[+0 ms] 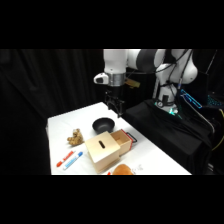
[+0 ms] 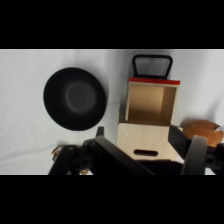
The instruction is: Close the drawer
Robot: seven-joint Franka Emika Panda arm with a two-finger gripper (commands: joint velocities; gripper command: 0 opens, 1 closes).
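A white table (image 1: pixel 150 150) stands against a black curtained backdrop, and everything on it can be placed by the tan wooden box (image 1: pixel 103 152) near its front edge.

Going left to right in the side view: well left of the box lie a red marker (image 1: pixel 64 160) and a blue-capped marker (image 1: pixel 75 158), side by side. Behind them, up and left of the box, sits a small brownish lump (image 1: pixel 76 137) that I cannot identify. Just behind the box is the black bowl (image 1: pixel 103 125), empty. Directly at the box's front an orange-brown rounded object (image 1: pixel 122 170) is cut off by the picture's edge.

The drawer (image 1: pixel 123 140) sticks out of the box's right side, pulled well open, with its reddish front edge and thin dark wire handle (image 1: pixel 132 137) pointing away from the box. The wrist view shows its light-wood interior empty.

The gripper (image 1: pixel 113 106) hangs high above the box, with the bowl off to one side, touching nothing. It holds nothing; its fingers are spread.

The closing looks not yet begun: this reads as the approach. The next move would call for descending beyond the handle, to the right of the box, then pushing the red front squarely toward the box, so the light box does not slide or twist.
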